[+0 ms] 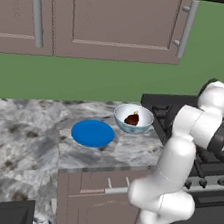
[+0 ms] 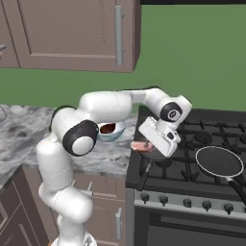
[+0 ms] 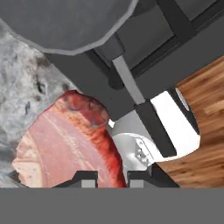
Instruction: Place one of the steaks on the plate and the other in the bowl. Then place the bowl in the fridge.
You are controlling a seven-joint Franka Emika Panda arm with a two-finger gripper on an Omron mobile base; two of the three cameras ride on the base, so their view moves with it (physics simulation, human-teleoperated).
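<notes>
My claw point(image 3: 111, 177) pinches the pale pink steak point(image 3: 65, 144), lifted above the stove edge for carrying. The blue plate point(image 1: 93, 133) waits on the bench left of the bowl point(image 1: 133, 118), which already holds the dark steak point(image 1: 132, 119).

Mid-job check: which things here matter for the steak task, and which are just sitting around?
Job: pink steak in the gripper; dark steak in the bowl; blue plate, bare.
Lying about: empty pan on the stove; cabinets.
</notes>
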